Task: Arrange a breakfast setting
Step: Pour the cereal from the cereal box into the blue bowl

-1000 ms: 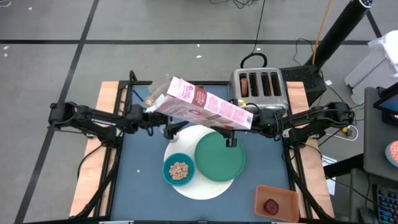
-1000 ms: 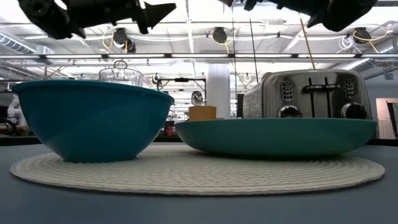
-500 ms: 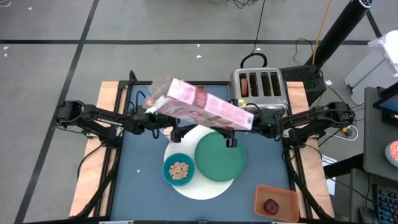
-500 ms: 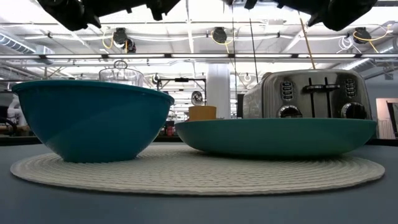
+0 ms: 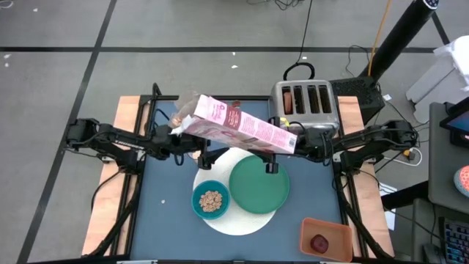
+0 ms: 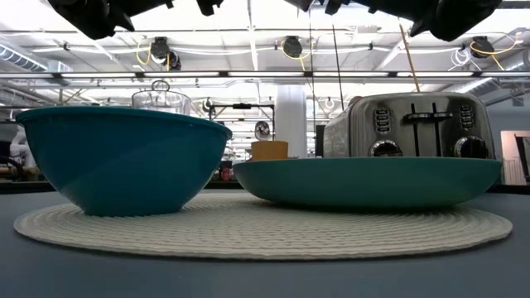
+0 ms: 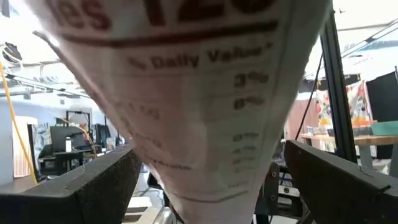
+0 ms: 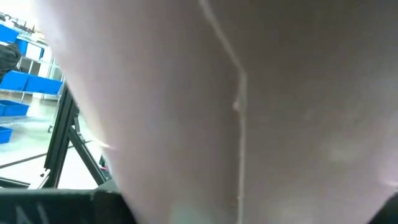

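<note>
Pink box (image 5: 238, 130) above white mat (image 5: 236, 215)

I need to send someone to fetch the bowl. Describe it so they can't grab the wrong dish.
Start at the round white mat in the middle of the table. Two dishes sit on it side by side: the large green plate and, on the left arm's side, the smaller teal bowl. The bowl is the deeper one, with brown cereal pieces inside; the plate is flat and bare.

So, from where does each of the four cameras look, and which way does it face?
High view: overhead, facing down; both arms hold a pink cereal box above the table.
Low view: at table height, facing level across teal bowl, green plate and toaster; arm parts at top.
Left wrist view: close on the box's nutrition panel.
Right wrist view: filled by the box.
High and low views share bowl, plate, toaster.
</note>
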### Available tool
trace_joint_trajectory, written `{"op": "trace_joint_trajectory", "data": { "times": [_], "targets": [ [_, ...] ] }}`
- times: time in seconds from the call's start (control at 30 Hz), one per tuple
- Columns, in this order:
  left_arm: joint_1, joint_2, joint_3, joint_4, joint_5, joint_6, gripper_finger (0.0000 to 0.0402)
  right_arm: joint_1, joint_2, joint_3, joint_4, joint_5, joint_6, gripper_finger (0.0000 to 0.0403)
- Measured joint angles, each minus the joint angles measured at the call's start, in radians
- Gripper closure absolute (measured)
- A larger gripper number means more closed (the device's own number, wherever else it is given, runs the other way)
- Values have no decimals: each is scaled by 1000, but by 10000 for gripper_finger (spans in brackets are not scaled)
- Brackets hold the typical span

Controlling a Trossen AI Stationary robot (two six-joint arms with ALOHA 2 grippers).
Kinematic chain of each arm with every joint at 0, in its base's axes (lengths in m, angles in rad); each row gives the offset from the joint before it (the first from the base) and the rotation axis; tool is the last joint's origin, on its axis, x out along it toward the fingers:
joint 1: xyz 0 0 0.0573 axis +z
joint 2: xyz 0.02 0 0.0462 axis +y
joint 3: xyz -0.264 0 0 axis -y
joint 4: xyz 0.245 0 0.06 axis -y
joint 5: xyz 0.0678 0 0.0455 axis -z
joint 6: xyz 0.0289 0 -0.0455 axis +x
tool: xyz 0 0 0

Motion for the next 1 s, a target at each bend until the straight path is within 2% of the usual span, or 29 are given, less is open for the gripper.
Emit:
{"op": "trace_joint_trajectory", "data": {
  "times": [0.8, 0.9, 1.0],
  "targets": [
    [1, 0, -1, 4, -17, 32, 8, 0, -1, 2, -92, -3, 31, 190],
    [1, 0, -1, 4, -11, 51, 25, 0, 0, 2, -92, -4, 31, 190],
    [1, 0, -1, 4, -8, 60, 64, 0, 0, 2, -93, -5, 32, 190]
  ]
}}
